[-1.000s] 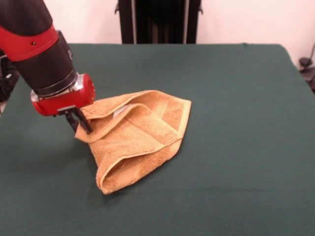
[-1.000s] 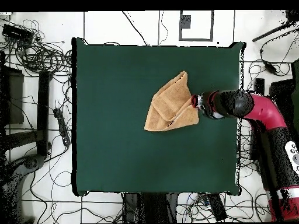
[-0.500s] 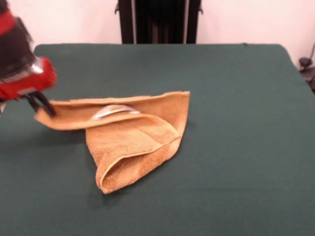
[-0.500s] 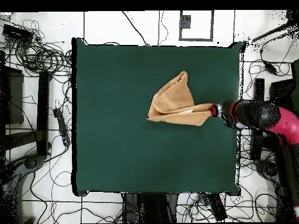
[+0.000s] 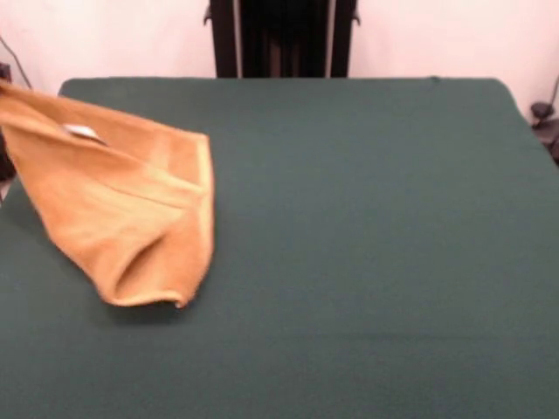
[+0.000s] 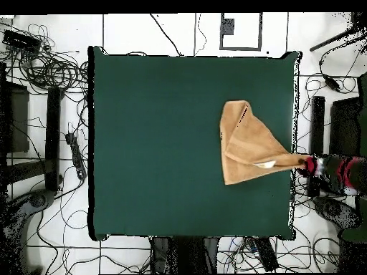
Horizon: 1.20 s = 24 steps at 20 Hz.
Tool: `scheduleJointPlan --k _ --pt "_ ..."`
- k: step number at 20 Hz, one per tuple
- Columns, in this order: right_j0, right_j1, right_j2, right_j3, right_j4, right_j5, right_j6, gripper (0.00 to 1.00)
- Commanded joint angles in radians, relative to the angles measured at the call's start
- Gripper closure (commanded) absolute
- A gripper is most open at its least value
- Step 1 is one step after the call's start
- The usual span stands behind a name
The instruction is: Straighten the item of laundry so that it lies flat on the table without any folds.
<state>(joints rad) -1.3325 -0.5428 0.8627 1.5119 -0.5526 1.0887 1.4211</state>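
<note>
Table (image 5: 367,262): dark green cloth surface fills the front view from the lower edge up; the right half and the near strip are bare.

Towel (image 5: 131,209): orange-tan terry at the left of the front view, stretched taut from a corner that runs off the upper left edge. The lower end hangs in a loose looped fold near the left centre, and whether it touches the table cannot be told. In the overhead view the towel (image 6: 247,147) is a triangle at the right side of the table, its tip reaching past the table's right edge.

Label (image 5: 81,131): small pale tag near the towel's upper left, showing on the cloth.

Folds: at least two layers overlap; one hemmed edge runs down the towel's right side in the front view. Not flat.

Gripper (image 6: 310,166): seen only in the overhead view, at the right edge just beyond the table, at the towel's tip. The tautness suggests a pinch on that corner, with the fingers closed on the cloth.

Handling: judged light, soft and limp; it will drape and drag, not hold shape. Terry on cloth likely grips a little, so a drag should pull layers apart.

Hold: a hemmed corner or the ribbed border, where the cloth is firmest; a pinch mid-panel would bunch it.

Risk: pulled off the table's edge.
</note>
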Motion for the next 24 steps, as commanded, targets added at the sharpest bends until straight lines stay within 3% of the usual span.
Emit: scheduleJointPlan --k 1,5,12,19,24 --pt "-0.01 -0.145 0.073 0.28 0.092 0.103 -0.157 1.0" --pt "-0.015 -0.225 0.071 0.437 0.073 -0.127 0.014 1.0" --pt "0.106 -0.334 0.045 0.516 0.063 -0.284 0.162 1.0" --pt "0.206 -0.34 -0.025 0.523 0.092 -0.345 0.201 1.0" --pt "0.309 -0.313 -0.108 0.462 0.071 -0.32 0.212 1.0"
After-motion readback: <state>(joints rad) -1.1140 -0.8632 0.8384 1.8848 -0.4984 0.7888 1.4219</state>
